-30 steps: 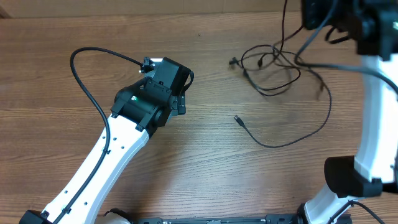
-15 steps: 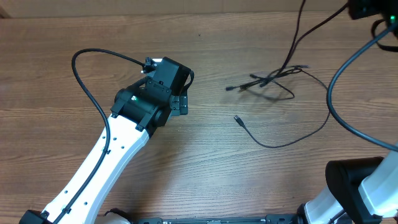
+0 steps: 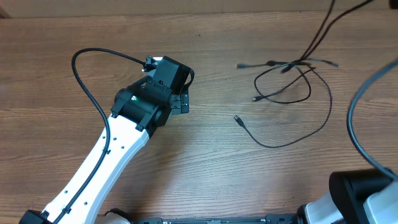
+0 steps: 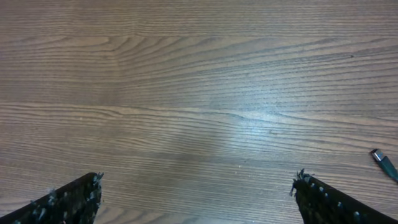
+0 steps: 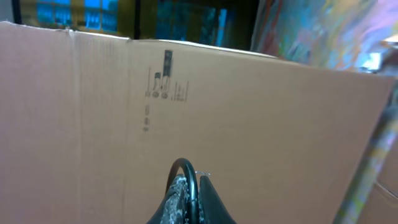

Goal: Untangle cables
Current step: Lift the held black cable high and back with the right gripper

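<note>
The cables (image 3: pixel 292 65) lie on the far right part of the wooden surface (image 3: pixel 217 174), and they are not separated yet: several thin black strands cross in one small knot (image 3: pixel 302 62), with a loose loop hanging from it on the near side and short ends pointing left and right. Two strands rise from the knot and leave the overhead view at the far edge. In the right wrist view the right fingers (image 5: pixel 177 196) are closed on a loop of black cord (image 5: pixel 186 167), with only a cardboard box (image 5: pixel 280 124) behind, so this arm seems to hold the bundle high above the surface. A longer cord (image 3: pixel 277 146) curves from the tangle toward the near side and ends in a small plug (image 3: pixel 237 118) that lies free. The left fingers (image 4: pixel 68 202) are spread wide with nothing between them, well above bare wood to the left of that plug. I judge the task is at an early to middle stage: one end is free, but the knot remains to be opened.
</note>
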`<action>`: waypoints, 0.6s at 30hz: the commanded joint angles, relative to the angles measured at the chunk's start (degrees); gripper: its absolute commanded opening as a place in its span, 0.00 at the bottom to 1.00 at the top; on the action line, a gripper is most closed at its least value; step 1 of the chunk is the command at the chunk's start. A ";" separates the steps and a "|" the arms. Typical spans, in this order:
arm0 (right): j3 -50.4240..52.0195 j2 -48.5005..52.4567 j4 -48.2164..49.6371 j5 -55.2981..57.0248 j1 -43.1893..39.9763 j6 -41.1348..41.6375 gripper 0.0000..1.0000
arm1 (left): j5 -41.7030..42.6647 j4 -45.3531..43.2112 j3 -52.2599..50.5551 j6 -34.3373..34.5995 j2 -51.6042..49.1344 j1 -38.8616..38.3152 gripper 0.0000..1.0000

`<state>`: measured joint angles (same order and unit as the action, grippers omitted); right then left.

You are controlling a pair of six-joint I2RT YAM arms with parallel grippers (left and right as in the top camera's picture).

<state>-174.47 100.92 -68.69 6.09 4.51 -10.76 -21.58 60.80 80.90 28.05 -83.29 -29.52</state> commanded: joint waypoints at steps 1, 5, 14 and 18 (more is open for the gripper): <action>-0.26 -0.46 -2.99 2.03 -0.04 -0.13 0.04 | 0.68 -0.33 -0.20 -0.83 0.02 0.26 0.99; 4.20 2.60 -11.19 1.86 -0.04 -0.09 0.04 | 2.01 -1.22 -0.20 -0.83 0.02 0.26 1.00; 23.61 5.99 -8.07 0.72 -0.09 3.74 0.04 | 3.67 -2.34 -0.20 -0.85 0.02 0.24 0.99; 24.61 5.97 -7.96 0.63 -0.07 5.44 0.04 | 7.50 -4.17 -0.20 -3.30 0.02 0.24 1.00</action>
<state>-148.44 110.24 -77.60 6.81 4.49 -7.44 -18.11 58.06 80.90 27.86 -83.29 -29.50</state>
